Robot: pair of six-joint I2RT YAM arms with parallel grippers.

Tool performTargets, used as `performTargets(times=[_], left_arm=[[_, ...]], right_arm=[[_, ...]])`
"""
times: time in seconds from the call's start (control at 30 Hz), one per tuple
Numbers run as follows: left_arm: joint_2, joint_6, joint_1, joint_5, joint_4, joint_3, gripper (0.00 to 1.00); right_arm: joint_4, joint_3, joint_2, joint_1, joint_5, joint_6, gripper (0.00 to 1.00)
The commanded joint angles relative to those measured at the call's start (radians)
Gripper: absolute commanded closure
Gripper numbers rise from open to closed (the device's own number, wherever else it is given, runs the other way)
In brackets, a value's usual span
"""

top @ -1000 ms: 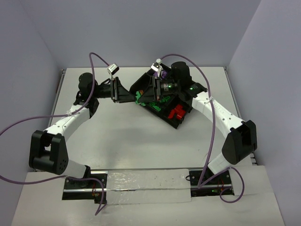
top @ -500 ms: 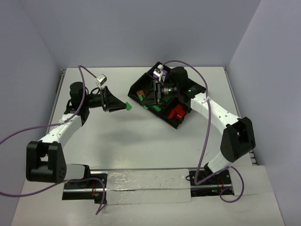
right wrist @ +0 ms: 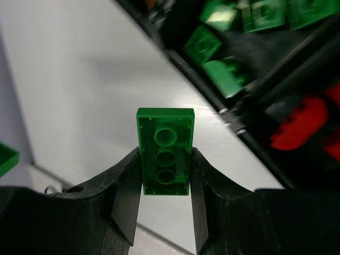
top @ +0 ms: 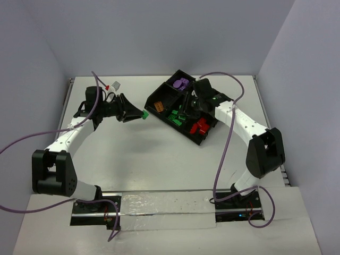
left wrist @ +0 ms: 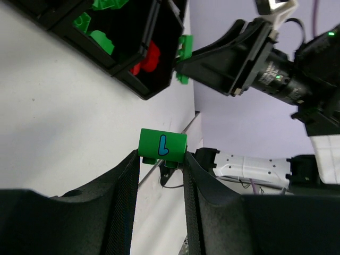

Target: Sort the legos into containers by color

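Observation:
My left gripper (left wrist: 162, 156) is shut on a green lego (left wrist: 162, 145) with a blue mark, held above the table left of the black tray (top: 154, 95). In the top view this lego (top: 144, 114) shows at the tip of the left gripper (top: 139, 113). My right gripper (right wrist: 166, 159) is shut on a flat green lego (right wrist: 165, 151), underside toward the camera, over the tray's green compartment. The tray's containers hold purple legos (top: 182, 83), an orange one (top: 158, 106), green ones (top: 175, 117) and red ones (top: 200, 127).
The tray lies askew at the back middle of the white table (top: 154, 154). A small grey camera sits on the left wrist. Purple cables loop above both arms. Walls close in the table on three sides.
My left gripper has drawn back to the left from the tray's edge with the green lego in it. The right gripper has swung rightward over the tray and rolled, keeping its green lego.

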State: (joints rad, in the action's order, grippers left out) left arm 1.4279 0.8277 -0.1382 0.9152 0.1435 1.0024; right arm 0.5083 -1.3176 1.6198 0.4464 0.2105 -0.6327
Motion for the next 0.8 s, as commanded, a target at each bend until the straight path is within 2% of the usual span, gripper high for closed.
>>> performTargets(times=[0.0, 0.13, 0.17, 0.27, 0.43, 0.63, 0.77], left_arm=[[0.066, -0.030, -0.068, -0.122, 0.069, 0.105, 1.00], [0.124, 0.013, -0.112, -0.162, 0.034, 0.153, 1.00], [0.143, 0.021, -0.118, -0.171, 0.032, 0.167, 1.00], [0.207, 0.030, -0.144, -0.196, 0.056, 0.244, 1.00], [0.263, 0.043, -0.162, -0.197, 0.051, 0.294, 1.00], [0.319, 0.012, -0.206, -0.240, 0.091, 0.374, 1.00], [0.361, 0.040, -0.235, -0.244, 0.060, 0.396, 1.00]], right_arm=[[0.062, -0.131, 0.066, -0.015, -0.223, 0.049, 0.97], [0.066, -0.223, 0.176, -0.017, -0.260, 0.057, 0.90], [0.066, -0.243, 0.198, -0.017, -0.274, 0.054, 0.83], [0.073, -0.295, 0.246, -0.017, -0.298, 0.057, 0.50], [0.073, -0.300, 0.245, -0.014, -0.322, 0.058, 0.21], [0.041, -0.232, 0.129, -0.015, -0.349, 0.075, 0.12], [0.082, -0.281, 0.119, -0.017, -0.350, 0.093, 0.12]])
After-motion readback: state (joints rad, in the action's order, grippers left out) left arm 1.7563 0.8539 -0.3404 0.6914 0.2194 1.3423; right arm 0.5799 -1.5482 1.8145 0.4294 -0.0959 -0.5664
